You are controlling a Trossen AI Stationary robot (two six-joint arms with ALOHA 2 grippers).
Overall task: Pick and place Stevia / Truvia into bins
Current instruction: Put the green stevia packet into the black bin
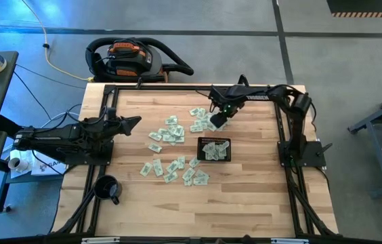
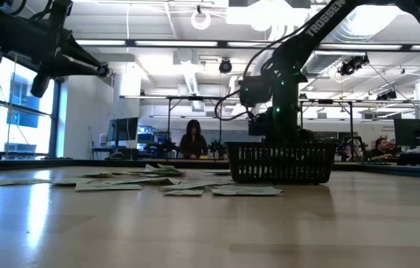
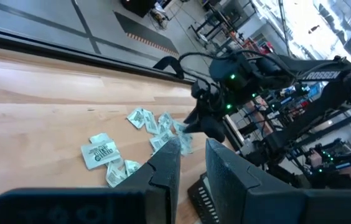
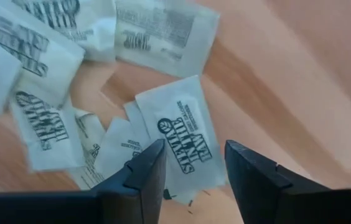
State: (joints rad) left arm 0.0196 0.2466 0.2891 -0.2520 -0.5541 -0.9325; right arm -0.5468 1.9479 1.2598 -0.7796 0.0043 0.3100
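- wooden table [image 1: 245, 203] strewn with stevia sachets [image 1: 171, 132], mostly left of and in front of black basket [image 1: 214, 149]; several more inside it.
- right gripper [image 4: 191, 165] down among far sachets behind basket, fingers apart astride one sachet [image 4: 182, 134], not clamped.
- left gripper [image 3: 191, 165] raised at left table edge, fingers slightly apart, empty.
- black mug [image 1: 108, 188] near front-left corner.

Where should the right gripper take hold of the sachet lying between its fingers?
Probably from straight above, across the narrow width of the flat white paper sachet. It lies flat on the wooden table, overlapping neighbours, and the right gripper already straddles its long edges.
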